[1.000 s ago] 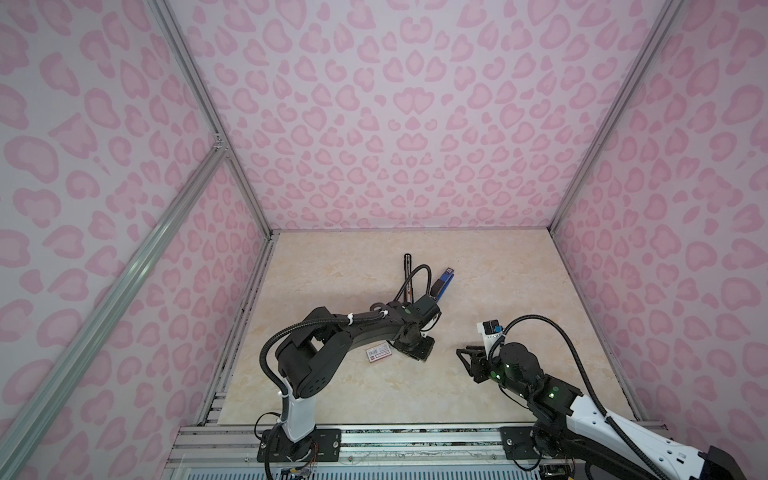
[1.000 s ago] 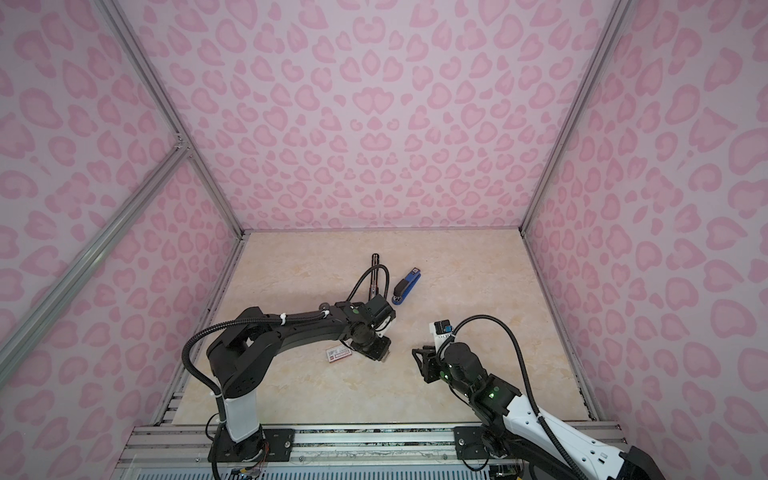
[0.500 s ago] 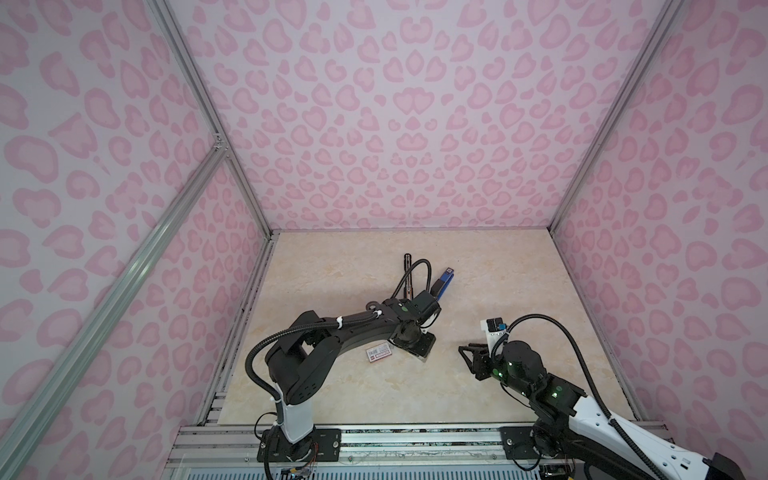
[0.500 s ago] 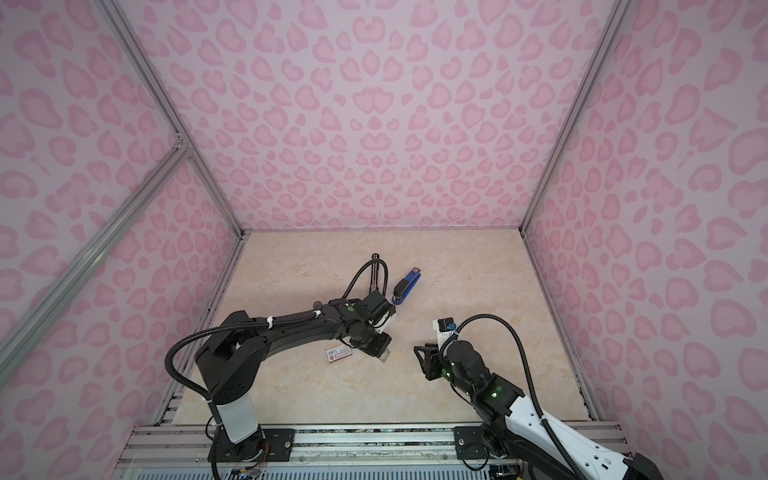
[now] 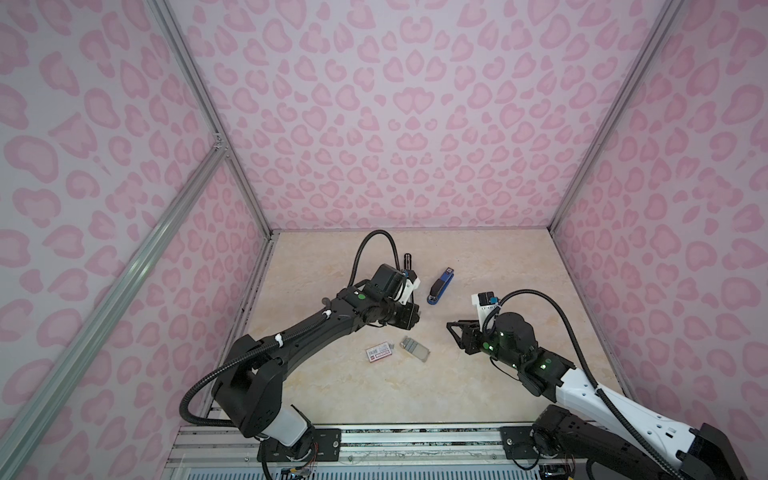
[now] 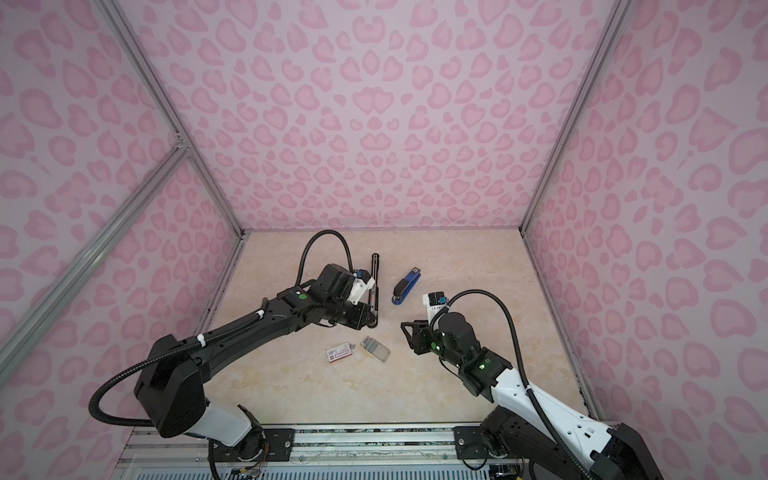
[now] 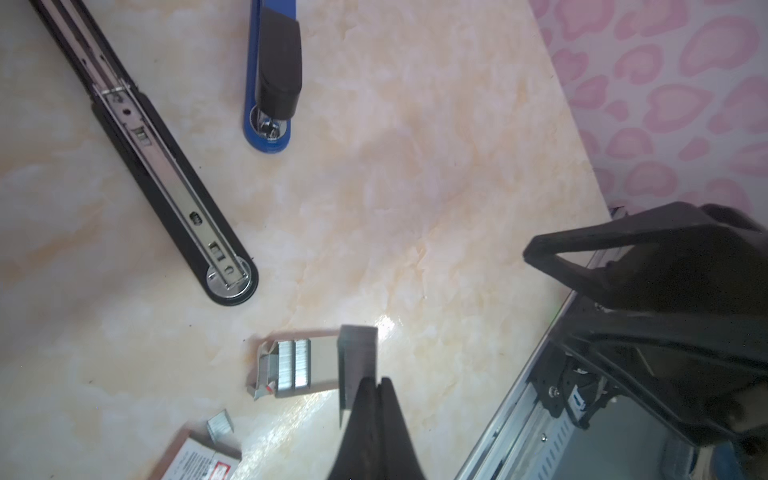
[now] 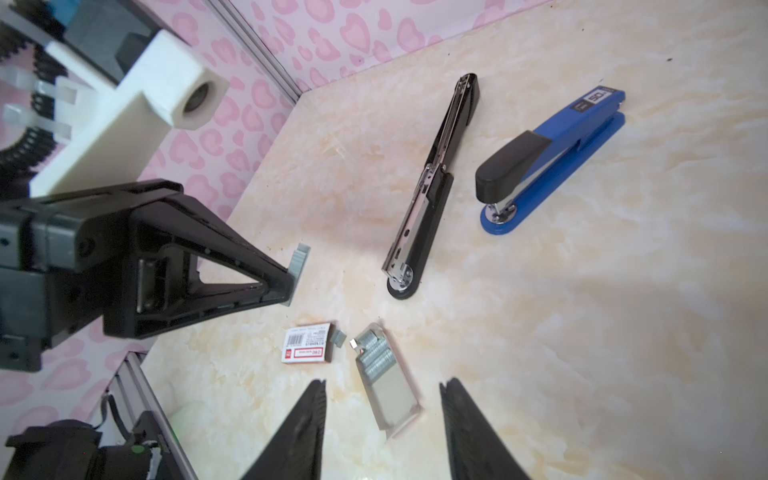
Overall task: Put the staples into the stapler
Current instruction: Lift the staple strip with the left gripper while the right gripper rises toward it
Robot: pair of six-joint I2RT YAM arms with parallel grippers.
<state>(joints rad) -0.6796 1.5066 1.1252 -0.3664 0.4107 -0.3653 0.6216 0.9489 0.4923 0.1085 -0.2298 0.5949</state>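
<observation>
My left gripper (image 7: 376, 383) is shut on a grey strip of staples (image 7: 358, 357), held off the table; the right wrist view shows the same staples (image 8: 300, 258) at its fingertips. In both top views the left gripper (image 5: 411, 320) (image 6: 370, 325) hangs between the tray and the black stapler (image 6: 375, 286) (image 7: 174, 183), which lies opened flat with its metal magazine bared. More staples (image 8: 374, 353) sit at one end of the grey inner tray (image 5: 414, 348) (image 8: 392, 399). My right gripper (image 8: 383, 384) (image 5: 457, 337) stands part open to the right of that tray, holding nothing.
A closed blue stapler (image 5: 440, 286) (image 8: 548, 162) lies right of the black one. The white box sleeve with its red label (image 5: 378, 353) (image 8: 307, 349) lies left of the tray, a small loose bit of staples (image 8: 338, 337) beside it. Pink walls close in the table.
My left gripper has pulled up and back from the tray towards the black stapler with the staples in it, uncovering the tray. The right gripper's jaws have widened a little.
</observation>
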